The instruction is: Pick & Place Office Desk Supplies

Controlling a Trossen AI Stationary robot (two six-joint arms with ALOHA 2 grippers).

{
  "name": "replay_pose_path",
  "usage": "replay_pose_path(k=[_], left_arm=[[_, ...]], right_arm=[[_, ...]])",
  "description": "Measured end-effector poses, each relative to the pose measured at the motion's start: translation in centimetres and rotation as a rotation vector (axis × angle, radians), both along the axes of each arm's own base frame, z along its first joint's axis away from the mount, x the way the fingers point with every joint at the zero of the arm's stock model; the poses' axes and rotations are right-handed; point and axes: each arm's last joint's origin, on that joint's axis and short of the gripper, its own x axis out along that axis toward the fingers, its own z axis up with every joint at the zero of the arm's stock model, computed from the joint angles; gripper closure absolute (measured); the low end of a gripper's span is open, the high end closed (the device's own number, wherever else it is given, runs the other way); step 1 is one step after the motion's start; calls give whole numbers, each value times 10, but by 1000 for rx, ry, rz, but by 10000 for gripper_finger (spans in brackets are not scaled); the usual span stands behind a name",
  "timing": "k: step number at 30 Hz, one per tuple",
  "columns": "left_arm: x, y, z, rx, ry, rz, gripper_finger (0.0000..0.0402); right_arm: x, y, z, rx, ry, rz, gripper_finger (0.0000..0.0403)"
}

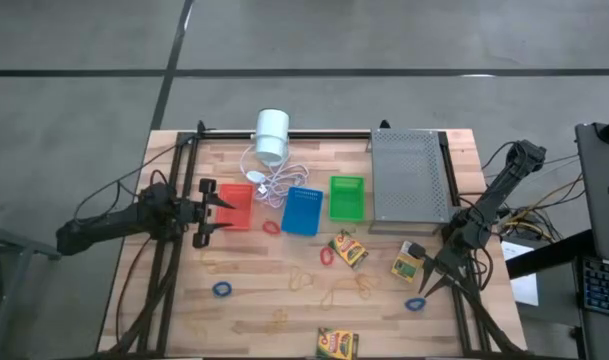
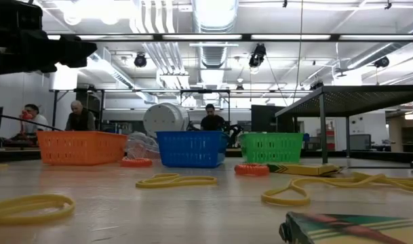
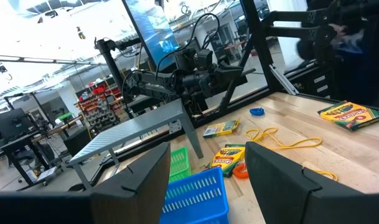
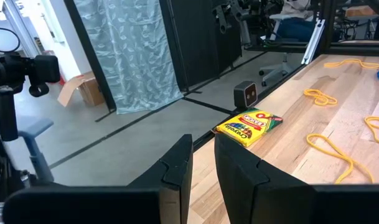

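Three small baskets stand in a row on the table: red-orange [image 1: 238, 208], blue [image 1: 302, 211] and green [image 1: 346, 197]. Crayon boxes lie at mid table [image 1: 348, 249], near the right edge [image 1: 408, 263] and at the near edge [image 1: 337, 343]. Red [image 1: 272, 227], blue [image 1: 221, 289] and tan [image 1: 362, 287] rubber bands are scattered on the wood. My left gripper [image 1: 220, 209] is open and raised over the red-orange basket's left end; its wrist view looks past the blue basket [image 3: 198, 190]. My right gripper [image 1: 431, 280] hovers beside the right-hand crayon box, its fingers slightly apart [image 4: 203, 138].
A large grey perforated tray [image 1: 409, 180] stands on legs at the far right. A white cylinder [image 1: 272, 135] with a coiled cord sits at the far edge behind the baskets. Another blue band [image 1: 415, 303] lies near my right gripper. People sit in the room beyond [image 2: 77, 116].
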Motion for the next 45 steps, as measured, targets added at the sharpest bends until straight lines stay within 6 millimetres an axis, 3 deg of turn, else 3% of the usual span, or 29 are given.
replay_pose_path(k=[16, 23, 30, 37, 45], left_arm=[[0, 0, 0, 0, 0, 0, 192], [0, 0, 0, 0, 0, 0, 192], [0, 0, 0, 0, 0, 0, 192], [0, 0, 0, 0, 0, 0, 192], [0, 0, 0, 0, 0, 0, 192]], right_arm=[[1, 0, 5, 40, -29, -26, 335], [1, 0, 8, 166, 71, -37, 335], [5, -2, 19, 148, -12, -172, 335], [13, -1, 60, -160, 61, -359, 335], [31, 12, 97, -323, 109, -548, 335]])
